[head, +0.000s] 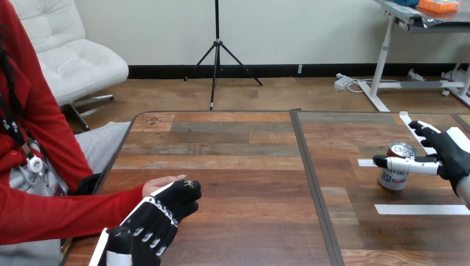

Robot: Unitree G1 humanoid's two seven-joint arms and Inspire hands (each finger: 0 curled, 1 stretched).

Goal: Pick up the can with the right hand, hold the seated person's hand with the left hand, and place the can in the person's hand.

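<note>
Nearest, the left hand (149, 221) lies over the person's hand (158, 185) at the table's (238, 160) left edge, its fingers curled down round it. That looks like a hold, though the contact underneath is hidden.

Further out on the right, the can (394, 178) stands upright on the table between white tape strips (421, 209). The right hand (454, 158) is spread wide round it, thumb across the near side and fingers behind the rim, not clamped.

Step in hand, as I judge it, is the grasp. Close evenly at mid-height so the can doesn't tip, then lift straight up before crossing to the left. Keep the left hold steady and gentle.

Count: one can, one person's hand, two robot hands, three tape strips.
</note>
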